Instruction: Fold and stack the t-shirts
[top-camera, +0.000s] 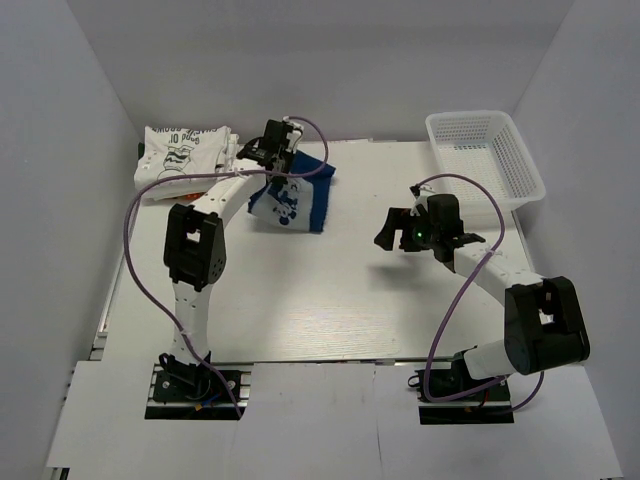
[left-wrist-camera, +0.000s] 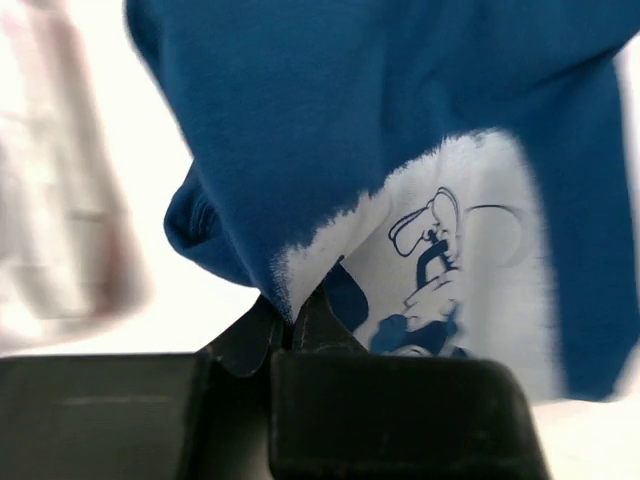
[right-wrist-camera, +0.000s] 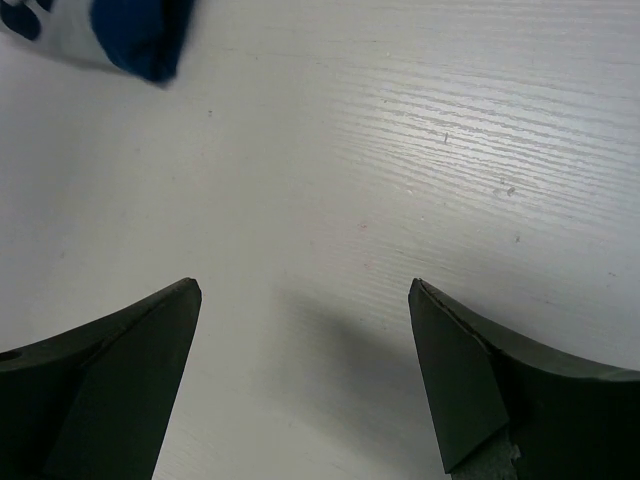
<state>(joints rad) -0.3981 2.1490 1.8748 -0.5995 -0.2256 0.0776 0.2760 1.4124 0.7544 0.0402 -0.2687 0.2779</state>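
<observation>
Within left gripper's (left-wrist-camera: 293, 325) tight pinch, soft blue printed t-shirt (left-wrist-camera: 350, 120); right gripper (right-wrist-camera: 305, 290) wide open

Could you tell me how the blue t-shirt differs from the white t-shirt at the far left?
The blue t-shirt has a white printed patch; the white t-shirt has dark lettering. The blue one is bunched, pinched by the left gripper; the white one lies folded, untouched. Both carry printed graphics.
</observation>
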